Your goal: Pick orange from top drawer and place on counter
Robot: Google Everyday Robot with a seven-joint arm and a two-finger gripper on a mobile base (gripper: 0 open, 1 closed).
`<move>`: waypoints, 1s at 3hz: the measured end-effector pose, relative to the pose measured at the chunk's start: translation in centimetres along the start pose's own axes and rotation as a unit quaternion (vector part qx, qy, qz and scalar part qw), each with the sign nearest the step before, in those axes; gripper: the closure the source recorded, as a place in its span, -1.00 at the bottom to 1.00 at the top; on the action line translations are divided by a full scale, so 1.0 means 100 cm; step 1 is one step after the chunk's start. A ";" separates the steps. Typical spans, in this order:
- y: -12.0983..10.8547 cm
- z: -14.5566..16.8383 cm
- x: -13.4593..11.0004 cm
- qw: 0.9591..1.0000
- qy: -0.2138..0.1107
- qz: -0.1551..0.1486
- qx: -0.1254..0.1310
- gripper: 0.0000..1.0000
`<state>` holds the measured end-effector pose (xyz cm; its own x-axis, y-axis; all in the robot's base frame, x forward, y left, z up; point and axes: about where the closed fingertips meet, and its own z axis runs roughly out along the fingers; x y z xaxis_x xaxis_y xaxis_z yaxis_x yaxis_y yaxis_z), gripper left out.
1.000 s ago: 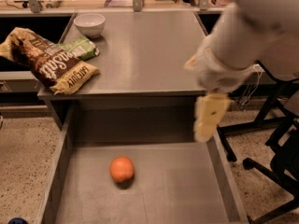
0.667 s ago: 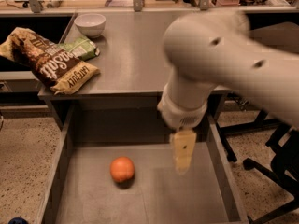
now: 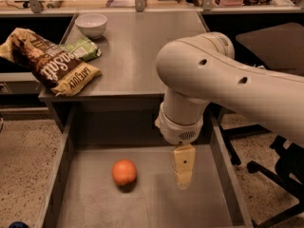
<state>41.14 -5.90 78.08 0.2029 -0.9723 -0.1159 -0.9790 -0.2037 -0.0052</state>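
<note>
The orange (image 3: 124,172) lies on the floor of the open top drawer (image 3: 95,208), left of centre. My gripper (image 3: 183,179) hangs from the white arm down into the drawer, to the right of the orange and apart from it. It holds nothing. One yellowish finger faces the camera. The grey counter (image 3: 137,51) stands above and behind the drawer.
A white bowl (image 3: 91,24) sits at the counter's back left. A brown chip bag (image 3: 52,65) and a green packet (image 3: 83,49) lie on its left edge. The drawer's side walls (image 3: 59,175) bound the space. A black chair base (image 3: 280,175) stands to the right.
The arm has swung left and down over the drawer. The gripper now hangs lower and nearer the orange. The orange has not moved.
</note>
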 end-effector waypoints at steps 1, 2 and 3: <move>-0.007 0.026 -0.025 0.999 -0.022 -0.034 0.004 -1.00; -0.025 0.064 -0.062 0.997 -0.052 -0.060 0.023 -1.00; -0.036 0.094 -0.086 0.995 -0.061 -0.072 0.025 -1.00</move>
<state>42.78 4.32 69.75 0.3409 -0.9117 -0.2293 -0.9401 -0.3316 -0.0792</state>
